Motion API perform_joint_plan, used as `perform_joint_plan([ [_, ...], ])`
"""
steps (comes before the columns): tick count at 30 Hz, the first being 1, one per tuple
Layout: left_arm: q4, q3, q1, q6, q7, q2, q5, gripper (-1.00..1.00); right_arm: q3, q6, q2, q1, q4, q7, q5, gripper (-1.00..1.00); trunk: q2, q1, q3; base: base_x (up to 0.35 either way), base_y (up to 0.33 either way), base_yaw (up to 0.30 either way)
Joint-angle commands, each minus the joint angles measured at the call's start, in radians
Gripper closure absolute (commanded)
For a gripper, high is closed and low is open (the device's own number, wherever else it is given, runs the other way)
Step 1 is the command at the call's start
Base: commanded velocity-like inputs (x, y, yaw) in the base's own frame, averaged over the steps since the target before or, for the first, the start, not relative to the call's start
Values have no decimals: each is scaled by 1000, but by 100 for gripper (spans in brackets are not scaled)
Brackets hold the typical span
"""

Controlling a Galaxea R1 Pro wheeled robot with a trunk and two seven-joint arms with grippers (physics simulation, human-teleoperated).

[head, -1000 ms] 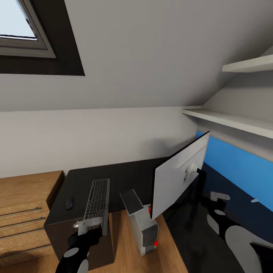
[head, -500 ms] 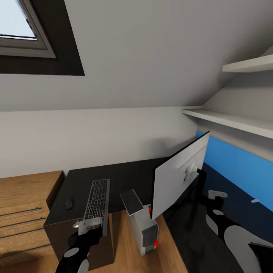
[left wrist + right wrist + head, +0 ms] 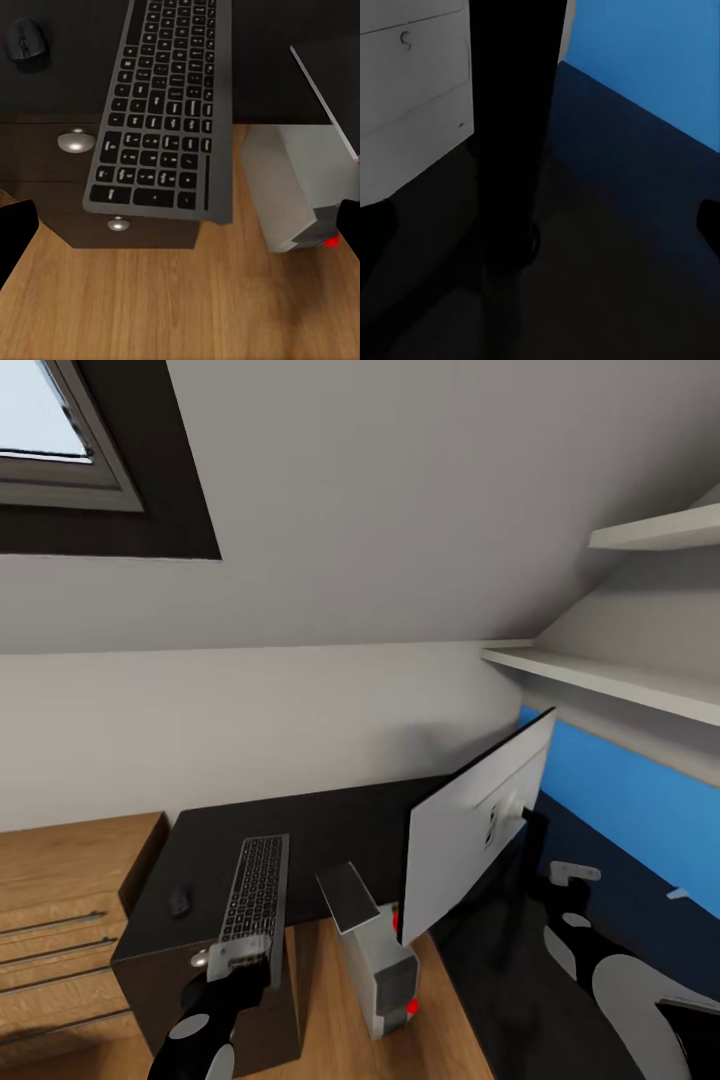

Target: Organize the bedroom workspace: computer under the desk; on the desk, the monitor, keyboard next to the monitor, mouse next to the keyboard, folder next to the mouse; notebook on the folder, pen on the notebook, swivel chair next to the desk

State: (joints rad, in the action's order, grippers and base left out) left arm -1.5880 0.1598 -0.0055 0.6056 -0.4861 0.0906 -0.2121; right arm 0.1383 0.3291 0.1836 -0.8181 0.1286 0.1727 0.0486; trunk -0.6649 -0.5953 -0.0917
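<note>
Just off the near end of the keyboard (image 3: 254, 897), the left gripper (image 3: 236, 960) has its fingers at that end, but whether they are clamped on it or merely beside it I cannot tell; in the left wrist view the 2 dark fingertips sit wide apart at the frame's edges, so probably spread. The keyboard lies on the counter (image 3: 340, 820) with its near end overhanging the edge above the black drawer unit (image 3: 215, 1010), presumably because it is being slid or set into place. Beside the keyboard, on the side away from the monitor (image 3: 470, 830), the small black mouse (image 3: 180, 901) rests on the counter. On the keyboard's other side, down on the wood floor, stands the grey computer (image 3: 385, 970), under the counter's inner corner as the task wants. The right gripper (image 3: 566, 876) hangs behind the monitor's white back near its black stand; I cannot tell how its fingers stand.
</note>
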Motion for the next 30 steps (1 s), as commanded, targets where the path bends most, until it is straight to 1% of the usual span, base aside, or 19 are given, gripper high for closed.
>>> perform_joint_plan([
  [1,-1,1,-1,1,-9,0,-11,-100,6,4,0,-1,-1,1,5,-100,-1,-1,-2,142,0,0],
  [14,-1,1,-1,2,-9,0,-12,-100,6,4,-1,-1,-1,1,5,-100,-1,-1,-2,46,0,0],
  [21,-1,1,-1,1,-9,0,-11,-100,6,4,-1,-1,-2,1,5,-100,-1,-1,-2,130,0,0],
  [30,-1,1,-1,2,-9,0,-11,-100,6,4,-1,-1,-1,1,5,-100,-1,-1,-2,20,0,0],
])
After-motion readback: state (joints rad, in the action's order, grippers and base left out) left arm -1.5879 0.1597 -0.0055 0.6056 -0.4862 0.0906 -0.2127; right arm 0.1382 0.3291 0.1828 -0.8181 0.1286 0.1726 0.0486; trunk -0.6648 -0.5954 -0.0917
